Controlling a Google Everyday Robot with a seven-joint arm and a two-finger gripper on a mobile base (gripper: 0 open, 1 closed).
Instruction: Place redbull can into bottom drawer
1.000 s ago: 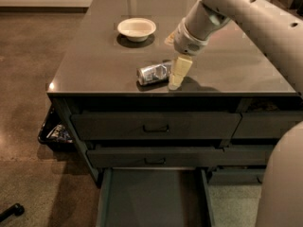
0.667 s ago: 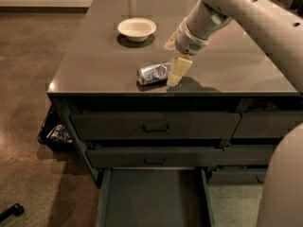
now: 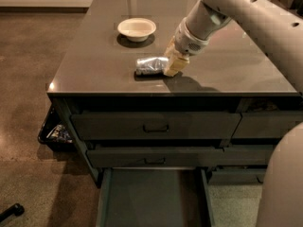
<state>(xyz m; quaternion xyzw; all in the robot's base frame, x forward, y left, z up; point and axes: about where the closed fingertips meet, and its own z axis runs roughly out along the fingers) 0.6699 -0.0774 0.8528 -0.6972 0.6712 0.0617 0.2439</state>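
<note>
Matt tool (image 3: 171,66) beside shiny metal can (image 3: 150,65)

Noted: silver redbull can (image 3: 150,65); tan gripper (image 3: 173,63) at its right end; white bowl (image 3: 137,28); dark grey-green bottom drawer (image 3: 154,197); dark grey countertop (image 3: 94,65).

You had the pincer (image 3: 173,64) down on the counter (image 3: 90,74), right against one end of the redbull can (image 3: 150,65), the end on the camera's right. That can lay on its side. Behind the can sat a white bowl (image 3: 137,28). Below the can, under two handled drawer fronts (image 3: 155,125), the bottom drawer (image 3: 154,197) stood pulled open.
</note>
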